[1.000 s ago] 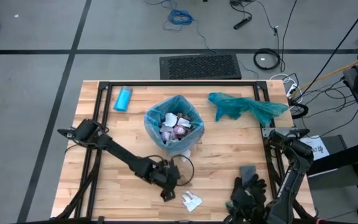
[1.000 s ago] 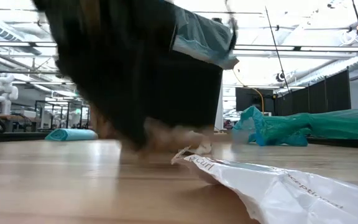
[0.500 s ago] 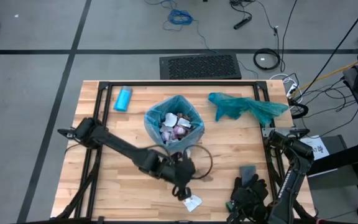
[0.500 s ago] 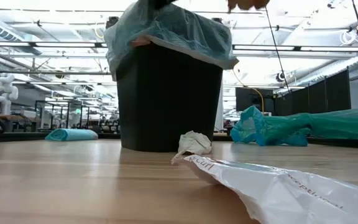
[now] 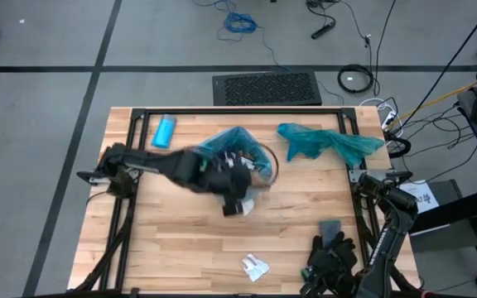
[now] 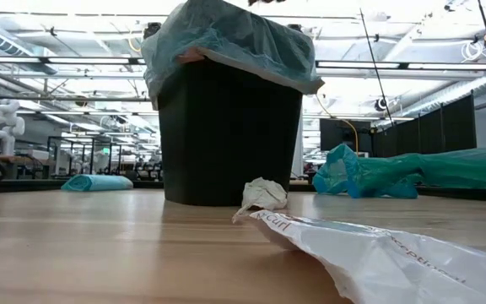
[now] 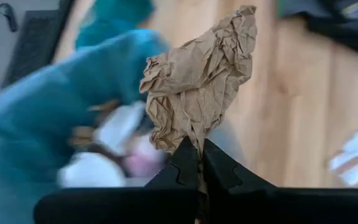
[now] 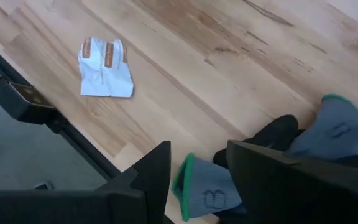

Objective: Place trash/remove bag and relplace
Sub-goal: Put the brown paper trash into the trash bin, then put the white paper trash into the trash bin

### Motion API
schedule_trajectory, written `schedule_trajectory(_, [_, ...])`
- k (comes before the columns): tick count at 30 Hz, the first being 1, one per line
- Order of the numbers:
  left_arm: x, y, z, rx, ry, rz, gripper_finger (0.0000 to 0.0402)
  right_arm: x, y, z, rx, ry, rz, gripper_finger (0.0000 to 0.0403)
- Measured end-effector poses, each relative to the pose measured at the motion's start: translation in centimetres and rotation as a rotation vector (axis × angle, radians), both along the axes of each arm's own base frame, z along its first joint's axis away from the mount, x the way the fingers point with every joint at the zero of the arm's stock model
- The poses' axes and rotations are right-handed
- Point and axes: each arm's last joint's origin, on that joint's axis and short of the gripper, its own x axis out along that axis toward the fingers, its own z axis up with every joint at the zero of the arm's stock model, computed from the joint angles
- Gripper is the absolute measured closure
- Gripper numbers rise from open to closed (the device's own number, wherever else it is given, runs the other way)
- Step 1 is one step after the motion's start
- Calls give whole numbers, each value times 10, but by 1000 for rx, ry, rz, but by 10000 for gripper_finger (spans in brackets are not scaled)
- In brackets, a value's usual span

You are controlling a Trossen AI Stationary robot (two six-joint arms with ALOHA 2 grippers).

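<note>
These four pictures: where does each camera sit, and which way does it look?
High view: above the table, looking straight down at the bin with its pale blue bag; both arms show.
Low view: at tabletop height, looking level across at the bin; no arm clearly shows.
Left wrist view: on the left arm, looking past the left hand, shut on a crumpled brown paper wad.
Right wrist view: on the right arm, past the right hand, at the gloves.
High and right wrist views share the white wrapper.

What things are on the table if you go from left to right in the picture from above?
Small light-blue roll of bags → bin with the pale blue bag, the left gripper holding brown paper at it → teal-green plastic bag. Nearer the front edge: white wrapper → black-and-grey gloves.
</note>
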Motion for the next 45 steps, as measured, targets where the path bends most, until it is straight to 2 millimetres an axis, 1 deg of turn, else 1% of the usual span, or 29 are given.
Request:
schedule_trajectory(6, [-15,38,10,-12,-14,-24,399,2,-1,1,11,-60,-71,255])
schedule_trajectory(9, [-25,52,8,-2,-2,-21,395,4,-2,1,12,-97,-101,255])
schedule_trajectory(12, [-35,61,0,-3,19,-34,384,9,-4,1,23,-107,-116,255])
schedule_trajectory(15, [-41,67,-13,-42,39,-37,373,15,-7,1,28,-111,-130,255])
schedule_trajectory(19, [-49,75,-29,-45,100,-23,357,23,-13,1,25,-110,-154,255])
schedule_trajectory(22, [-54,78,-33,-68,117,-49,341,29,-18,1,21,-109,-171,255])
schedule_trajectory(25, [-60,80,-31,-100,120,-76,320,35,-22,1,16,-106,-183,255])
schedule_trajectory(30, [-66,86,-26,-103,108,-66,279,42,-28,1,15,-107,-207,255])
schedule_trajectory(35, [-70,89,-29,-99,170,-66,240,48,-33,1,9,-103,-215,255])
schedule_trajectory(38, [-72,89,-30,-98,193,-68,228,52,-37,2,6,-100,-218,255])
schedule_trajectory(41, [-74,82,-28,-148,176,-70,226,59,-40,1,6,-96,-195,255])
schedule_trajectory(45, [-89,63,-9,-190,80,-93,226,72,-46,1,1,-89,-133,255])
